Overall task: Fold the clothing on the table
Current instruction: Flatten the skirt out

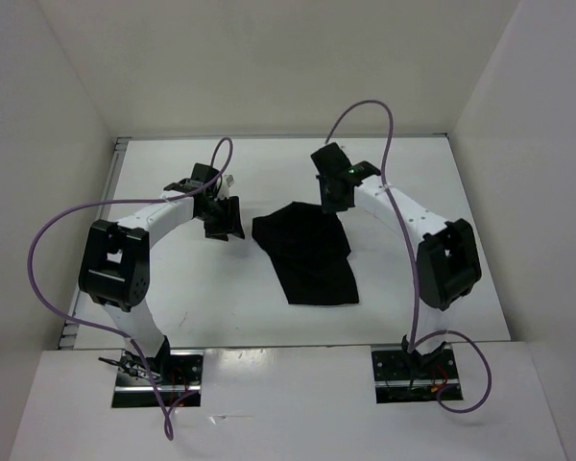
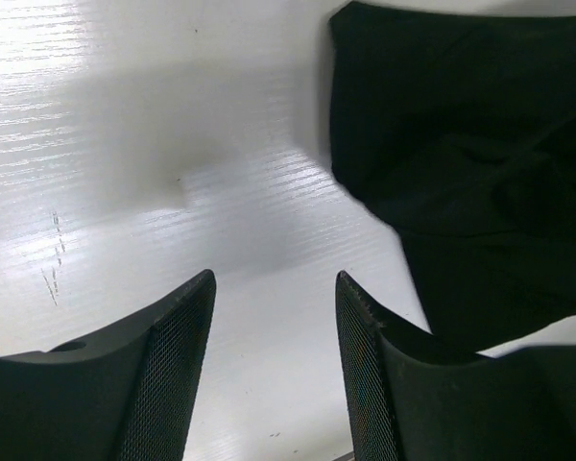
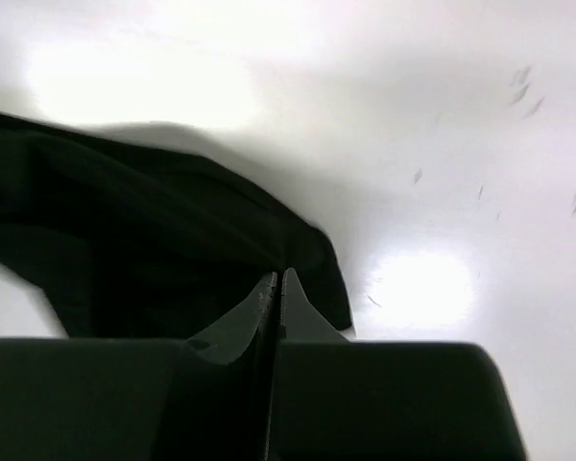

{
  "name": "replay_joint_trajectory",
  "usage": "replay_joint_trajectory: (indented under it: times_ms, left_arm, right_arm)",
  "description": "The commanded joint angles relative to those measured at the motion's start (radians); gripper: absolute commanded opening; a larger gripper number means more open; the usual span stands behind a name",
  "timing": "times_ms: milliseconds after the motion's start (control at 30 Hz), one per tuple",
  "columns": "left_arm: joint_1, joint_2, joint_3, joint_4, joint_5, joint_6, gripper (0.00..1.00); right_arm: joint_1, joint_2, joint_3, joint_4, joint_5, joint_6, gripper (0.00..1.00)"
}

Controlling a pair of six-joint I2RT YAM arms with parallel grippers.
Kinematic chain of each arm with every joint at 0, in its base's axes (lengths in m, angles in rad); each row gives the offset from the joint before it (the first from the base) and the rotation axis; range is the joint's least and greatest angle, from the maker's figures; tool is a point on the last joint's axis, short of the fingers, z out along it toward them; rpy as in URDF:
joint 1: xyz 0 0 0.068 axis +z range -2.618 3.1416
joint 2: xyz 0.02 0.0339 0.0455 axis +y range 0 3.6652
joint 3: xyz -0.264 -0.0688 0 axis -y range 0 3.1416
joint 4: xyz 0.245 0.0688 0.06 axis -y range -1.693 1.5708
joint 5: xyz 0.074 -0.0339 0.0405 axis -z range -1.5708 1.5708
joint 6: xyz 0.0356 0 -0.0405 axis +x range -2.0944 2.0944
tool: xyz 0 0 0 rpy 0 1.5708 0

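White walls [image 1: 269,67] closed in the counter [image 1: 173,288] on three sides, and on that flat white top lay one piece of clothing [image 1: 307,252], a plain black garment, rumpled, roughly in the middle and a little toward the right. I counted two arms [image 1: 125,259] rising from the near edge, each trailing one purple cable [image 1: 48,240], so two cables in all, and two claws.

The left claw [image 1: 223,219] hung over bare counter just beside the garment's left edge. From its own camera the left claw [image 2: 274,288] stood fairly wide, its two mesh-faced fingers [image 2: 173,365] well apart with white counter between them, holding nothing; the clothing [image 2: 461,144] filled the upper right of that view. A few small dark scuff marks [image 2: 54,259] showed on the surface to its left.

The right claw [image 1: 334,197] was well above the garment's far right corner. Seen from its wrist, the right claw [image 3: 275,279] was pressed fully closed, fingertips meeting right at the edge of the clothing [image 3: 125,230]. Whether any fabric was caught between them, I could not tell.
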Motion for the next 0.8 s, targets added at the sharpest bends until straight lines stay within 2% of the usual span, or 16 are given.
replay_joint_trajectory:
  times_ms: [0, 100, 200, 267, 367, 433, 567, 633, 767]
  left_arm:
    - [0.0, -0.009, 0.011, 0.012, 0.013, -0.012, 0.61]
    - [0.0, -0.009, 0.002, 0.012, 0.002, -0.012, 0.61]
    - [0.0, -0.009, -0.007, 0.012, 0.002, -0.012, 0.61]
    - [0.0, -0.009, -0.008, 0.021, 0.002, -0.012, 0.61]
    - [0.0, -0.009, -0.008, 0.021, 0.002, -0.012, 0.61]
    - [0.0, -0.009, -0.008, 0.021, 0.002, -0.012, 0.61]
    - [0.0, -0.009, -0.008, 0.021, -0.007, -0.012, 0.61]
    - [0.0, -0.009, -0.017, 0.021, -0.007, -0.012, 0.61]
    - [0.0, -0.009, -0.038, 0.021, -0.007, -0.012, 0.61]
  right_arm:
    - [0.075, -0.157, 0.209, -0.051, 0.092, -0.01, 0.0]
    - [0.163, -0.228, 0.308, -0.062, 0.052, -0.053, 0.0]
    - [0.172, -0.328, 0.336, -0.019, -0.034, -0.064, 0.0]
    - [0.172, -0.395, 0.336, 0.005, -0.034, -0.055, 0.0]
    - [0.172, -0.382, 0.294, -0.03, 0.208, 0.02, 0.0]
    - [0.158, -0.348, 0.343, -0.096, 0.201, 0.006, 0.0]
    - [0.171, -0.363, 0.301, -0.076, 0.219, 0.03, 0.0]
    - [0.171, -0.363, 0.328, -0.085, 0.163, 0.016, 0.0]
    - [0.171, -0.449, 0.296, 0.007, 0.035, -0.018, 0.0]
